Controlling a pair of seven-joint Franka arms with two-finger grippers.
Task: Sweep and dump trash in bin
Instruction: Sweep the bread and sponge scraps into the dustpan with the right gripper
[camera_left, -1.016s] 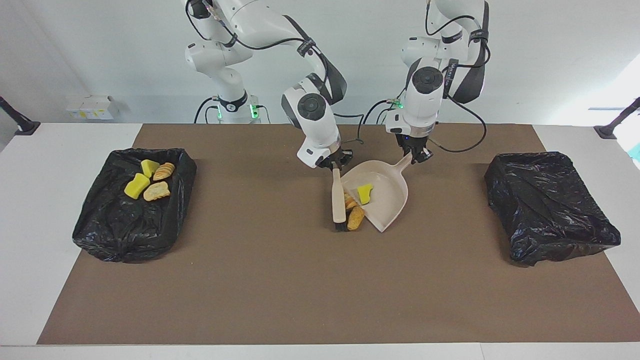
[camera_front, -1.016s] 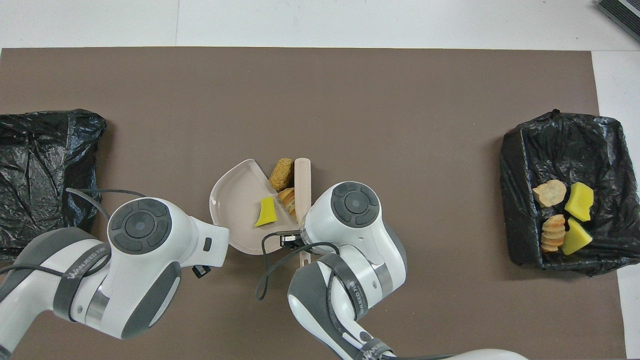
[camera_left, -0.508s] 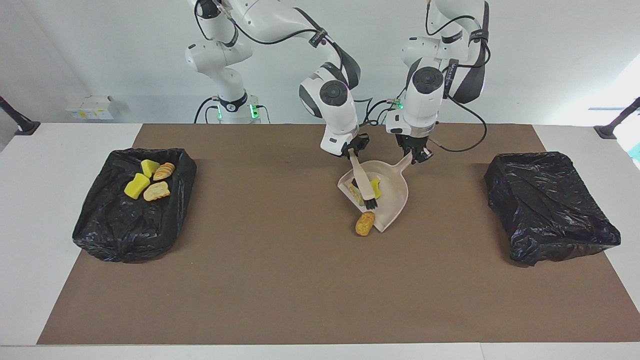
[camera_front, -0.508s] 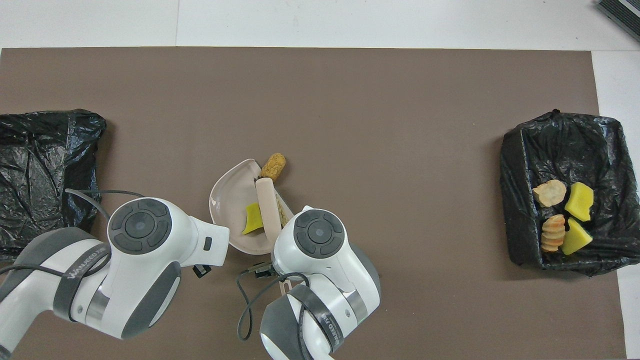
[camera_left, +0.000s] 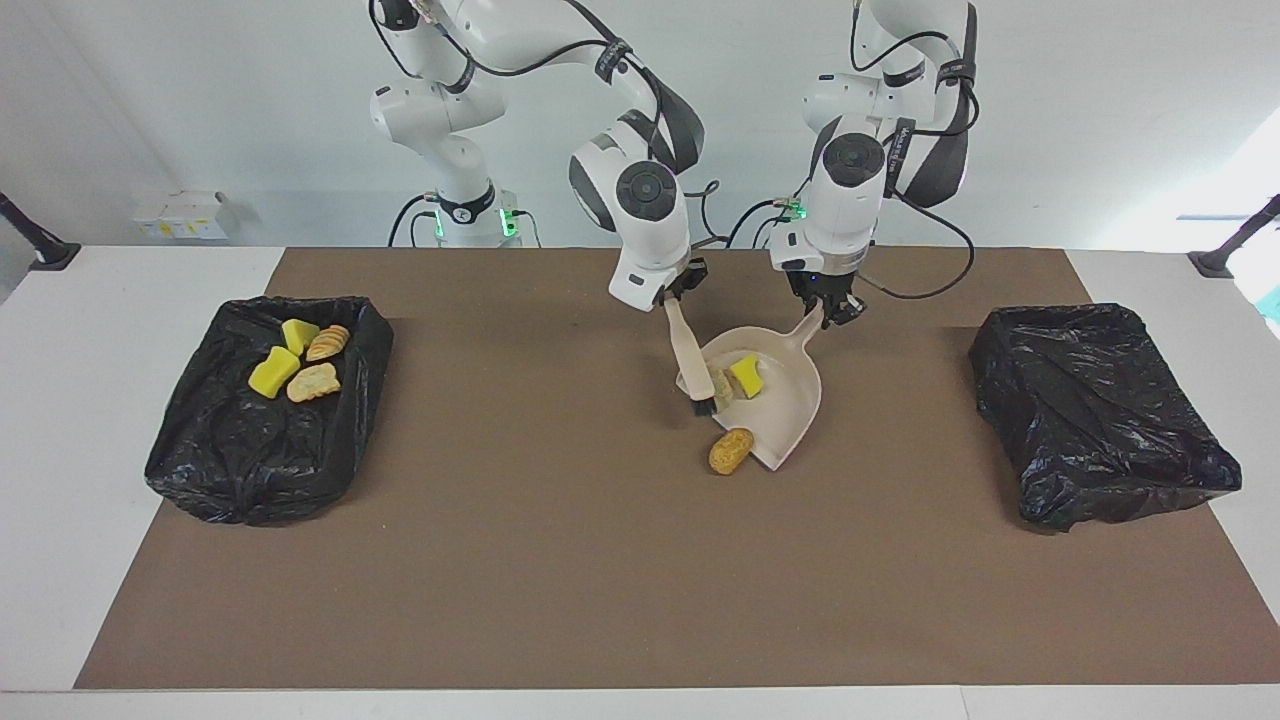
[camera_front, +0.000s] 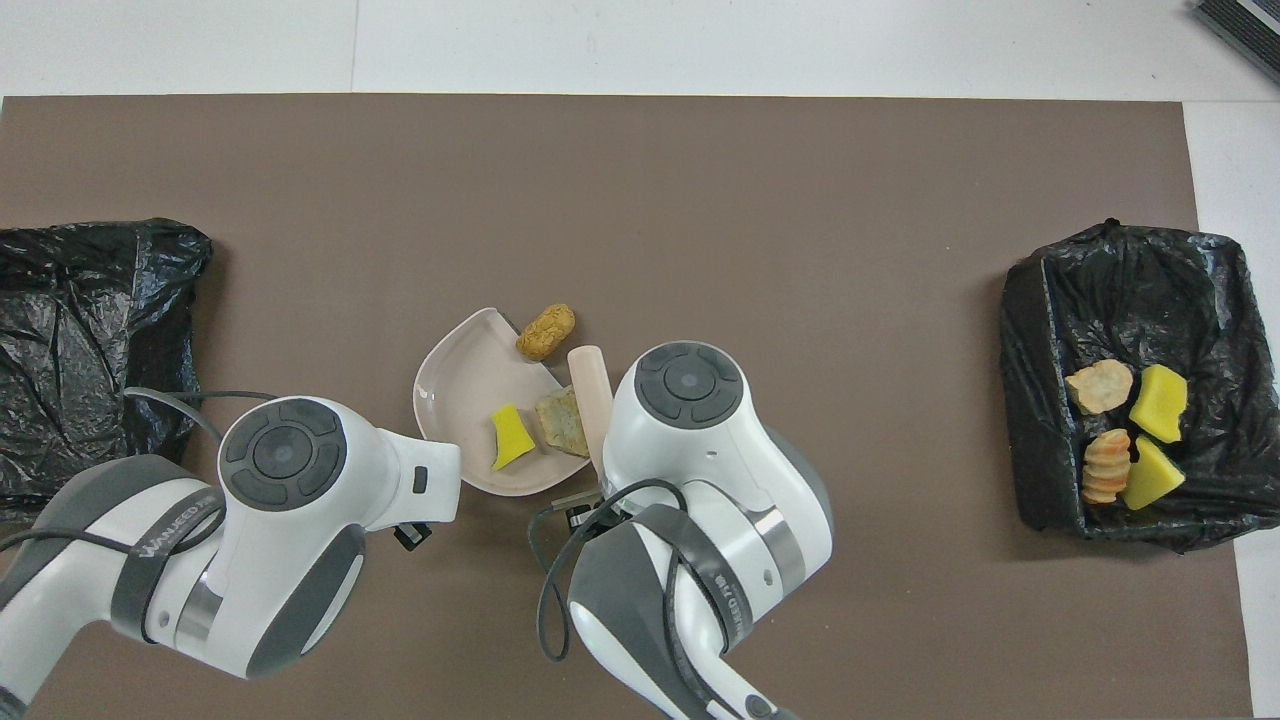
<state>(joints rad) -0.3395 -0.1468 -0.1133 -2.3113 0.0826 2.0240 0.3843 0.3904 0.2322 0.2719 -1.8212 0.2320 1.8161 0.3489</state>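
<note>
**One lump left at the dustpan's lip**

The right claw (camera_left: 672, 300) is clamped on the handle of the beige plastic hand brush (camera_left: 689, 354), and that brush has swung back out of the pan: half a second ago its dark bristles sat inside, now they rest at the pan's edge on the right arm's side. The left claw (camera_left: 826, 312) grips the handle of the beige plastic dustpan (camera_left: 790, 410), holding it tipped with its open mouth on the brown mat of the worktop (camera_left: 560, 560).

What did that stroke win? The flat tan bread-like piece (camera_front: 562, 423) now lies inside the dustpan, right beside the yellow sponge chunk (camera_front: 509, 437) (a second ago it was still outside the mouth). Two pieces loaded!

But the rounded orange-brown pastry lump (camera_left: 731, 450) sits on the mat just outside the dustpan's mouth, farther from the robots than the pan's contents, touching or nearly touching its lip. I'd judge another sweep is due before any dumping.

Well away from the dustpan, toward the right arm's end, the open black-bagged bin (camera_left: 200, 440) holds four pieces already: two yellow sponges and two tan lumps. The other black-bagged bin (camera_left: 1100, 420), toward the left arm's end, shows nothing in it from here.
</note>
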